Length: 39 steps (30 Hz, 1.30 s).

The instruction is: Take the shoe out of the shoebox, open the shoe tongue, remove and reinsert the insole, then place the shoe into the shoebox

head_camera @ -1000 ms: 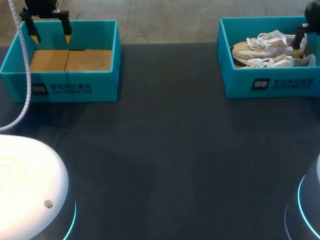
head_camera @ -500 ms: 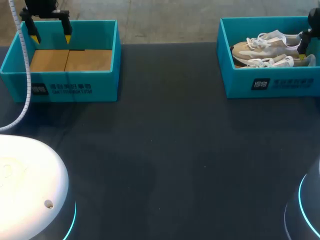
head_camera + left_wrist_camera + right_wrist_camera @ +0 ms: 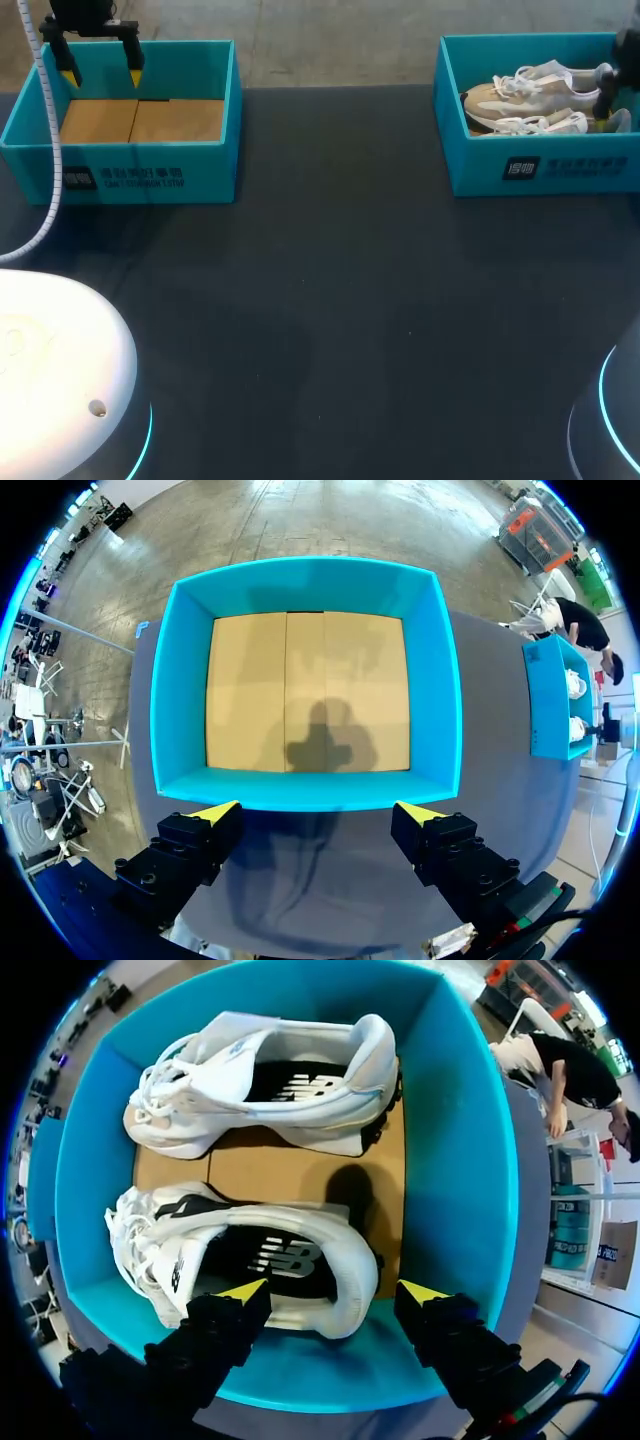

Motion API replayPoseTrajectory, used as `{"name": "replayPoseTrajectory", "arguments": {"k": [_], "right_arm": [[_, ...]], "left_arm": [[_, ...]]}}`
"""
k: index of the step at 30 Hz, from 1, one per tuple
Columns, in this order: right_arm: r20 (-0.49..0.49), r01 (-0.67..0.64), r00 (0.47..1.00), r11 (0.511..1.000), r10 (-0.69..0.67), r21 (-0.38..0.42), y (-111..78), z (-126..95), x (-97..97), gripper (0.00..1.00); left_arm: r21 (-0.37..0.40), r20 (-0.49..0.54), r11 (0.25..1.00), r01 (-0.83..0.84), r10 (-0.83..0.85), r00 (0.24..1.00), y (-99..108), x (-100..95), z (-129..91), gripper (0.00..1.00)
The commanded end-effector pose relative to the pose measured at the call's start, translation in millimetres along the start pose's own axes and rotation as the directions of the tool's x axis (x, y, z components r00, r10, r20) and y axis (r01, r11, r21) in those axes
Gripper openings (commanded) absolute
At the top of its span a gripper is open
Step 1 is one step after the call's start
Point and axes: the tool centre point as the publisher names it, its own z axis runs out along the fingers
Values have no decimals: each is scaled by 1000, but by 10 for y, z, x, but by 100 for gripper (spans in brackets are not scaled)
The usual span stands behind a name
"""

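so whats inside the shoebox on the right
In the right shoebox, two white shoes lie side by side on its brown cardboard floor: the far shoe and the near shoe, black insoles showing. The floor beneath them is covered.

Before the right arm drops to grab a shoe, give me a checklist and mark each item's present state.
1. Right gripper fingers open: ok.
2. Right gripper lined up with the heel of the nearer sneaker: ok. Whether the fingers touch it yet: cannot tell.
3. Nearer sneaker and farther sneaker upright, side by side and apart in the right shoebox: ok.
4. Insole lying inside the nearer sneaker: ok.
5. Left gripper open, holding nothing, over the near wall of the empty shoebox, far from the right arm: ok.
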Motion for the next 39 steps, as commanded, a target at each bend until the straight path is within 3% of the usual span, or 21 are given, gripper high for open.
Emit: {"name": "replayPoseTrajectory", "arguments": {"k": [1,4,29,36,39], "right_arm": [[-3,5,1000,1000,-5,10,29,103,-11,79],[-4,12,1000,1000,-12,15,13,148,-11,84],[-17,9,1000,999,-9,43,10,413,-28,89],[-31,12,999,998,-10,58,13,493,-27,85],[-33,10,999,998,-8,65,12,514,-27,67]], "left_arm": [[0,0,1000,0,0,1000,0,0,0,100],[0,0,1000,0,0,1000,0,0,0,100],[0,0,1000,0,0,1000,0,0,0,100],[0,0,1000,0,0,1000,0,0,0,100],[0,0,1000,0,0,1000,0,0,0,100]]}}
